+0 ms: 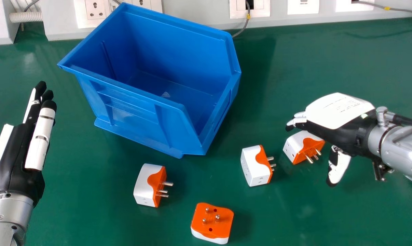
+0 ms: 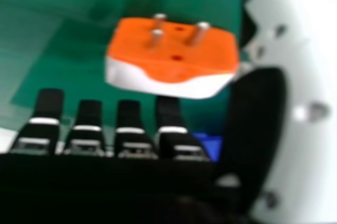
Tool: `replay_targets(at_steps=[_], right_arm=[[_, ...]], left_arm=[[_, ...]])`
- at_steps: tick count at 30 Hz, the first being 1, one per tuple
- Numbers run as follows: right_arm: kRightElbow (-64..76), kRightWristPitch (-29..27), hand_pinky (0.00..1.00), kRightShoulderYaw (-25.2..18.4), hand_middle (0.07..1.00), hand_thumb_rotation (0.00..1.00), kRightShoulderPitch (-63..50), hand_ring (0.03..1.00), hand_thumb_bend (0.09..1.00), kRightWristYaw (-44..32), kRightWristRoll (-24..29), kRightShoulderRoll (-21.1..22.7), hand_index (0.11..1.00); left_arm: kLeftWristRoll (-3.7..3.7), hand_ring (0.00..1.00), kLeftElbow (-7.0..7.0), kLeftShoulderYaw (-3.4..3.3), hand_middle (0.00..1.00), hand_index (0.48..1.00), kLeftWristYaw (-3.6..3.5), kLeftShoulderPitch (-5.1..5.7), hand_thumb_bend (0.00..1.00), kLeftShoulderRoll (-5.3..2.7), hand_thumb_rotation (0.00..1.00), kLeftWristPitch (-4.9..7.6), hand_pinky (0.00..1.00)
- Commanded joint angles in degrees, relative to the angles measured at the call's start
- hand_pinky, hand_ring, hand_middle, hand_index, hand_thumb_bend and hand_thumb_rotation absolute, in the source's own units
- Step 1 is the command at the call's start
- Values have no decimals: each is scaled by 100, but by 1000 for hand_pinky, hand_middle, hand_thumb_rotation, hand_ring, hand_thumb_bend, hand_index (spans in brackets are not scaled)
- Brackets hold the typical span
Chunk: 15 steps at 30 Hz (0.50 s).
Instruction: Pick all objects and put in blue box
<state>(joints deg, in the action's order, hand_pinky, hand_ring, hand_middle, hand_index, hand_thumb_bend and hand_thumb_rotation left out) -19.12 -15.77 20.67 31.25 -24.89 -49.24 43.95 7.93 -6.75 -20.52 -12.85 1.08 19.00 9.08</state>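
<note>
In the head view the blue box (image 1: 151,112) stands at the back, its inside bare but for a small pale mark. Four orange-and-white plug adapters lie on the green table: one at the left (image 1: 149,185), one at the front (image 1: 212,222), one at centre right (image 1: 257,165), and one (image 1: 303,147) partly under my right hand (image 1: 339,111). That hand is open, palm down, its thumb apart from the adapter. In the right hand view an adapter (image 2: 171,58) shows pins outward between the fingers and thumb of my right hand (image 2: 258,124). My left hand (image 1: 25,136) is held open above the table at the left.
White socket panels (image 1: 192,13) run along the back edge of the table, with a grey cable (image 1: 245,25) hanging down behind the box. Green tabletop (image 1: 329,61) stretches to the right of the box.
</note>
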Motion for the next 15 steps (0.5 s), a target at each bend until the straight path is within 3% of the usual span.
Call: replay_targets(at_steps=[1,15], right_arm=[[-38,-3,823,-9,907,14,285,915,664,120,-3,-17,842],[-374,-27,837,178,905,1,536,917,642,367,-192,-109,837]], left_arm=[[13,1000,166,-22,1000,1000,18,39,258,90,1000,29,1000],[-13,1000,147,-11,1000,1000,6,37,257,98,1000,77,998]])
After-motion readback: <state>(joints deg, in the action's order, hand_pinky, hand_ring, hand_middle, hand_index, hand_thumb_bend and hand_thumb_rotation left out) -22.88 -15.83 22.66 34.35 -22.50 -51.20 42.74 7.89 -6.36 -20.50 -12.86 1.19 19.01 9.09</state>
